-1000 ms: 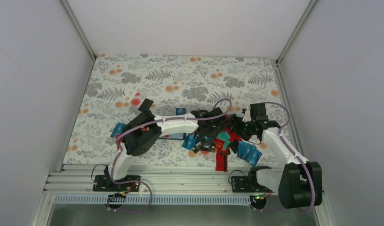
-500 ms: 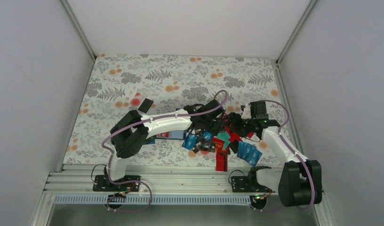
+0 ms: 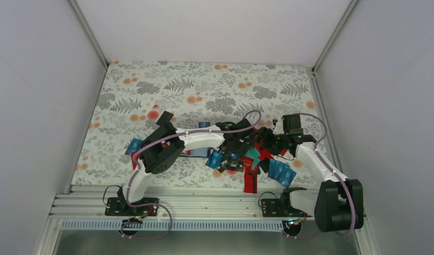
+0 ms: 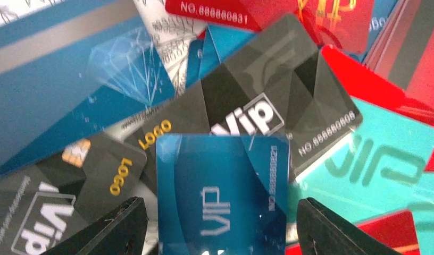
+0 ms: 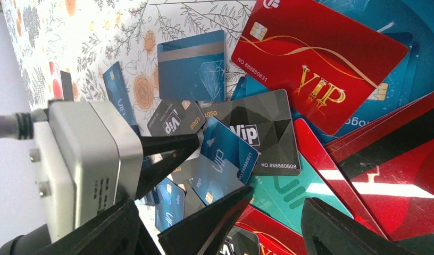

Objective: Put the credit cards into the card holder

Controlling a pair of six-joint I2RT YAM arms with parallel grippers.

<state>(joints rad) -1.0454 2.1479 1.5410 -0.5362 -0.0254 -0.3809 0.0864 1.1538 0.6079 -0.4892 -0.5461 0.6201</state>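
Observation:
The credit cards (image 3: 252, 159) lie in an overlapping heap of blue, red, black and teal at the table's right middle. My left gripper (image 4: 221, 228) is open, low over the heap, with a blue VIP card (image 4: 220, 196) lying between its jaws and a gap on each side. The right wrist view shows that same blue VIP card (image 5: 228, 151) between the left gripper's fingers (image 5: 172, 149). My right gripper (image 5: 220, 234) is open close beside it, over a teal card (image 5: 294, 186) and red cards (image 5: 321, 58). The card holder (image 3: 200, 153) shows only as a blue strip under my left forearm.
A black rectangle (image 3: 164, 118) lies against a red-and-white card at the left middle, and a single blue card (image 3: 134, 146) sits near the left arm's elbow. A red card (image 3: 250, 183) overhangs the table's near edge. White walls close in the left, right and back.
My left arm lifted and swung half a second ago, then came back down onto the heap, and its jaws have opened wider. The right arm has barely moved.

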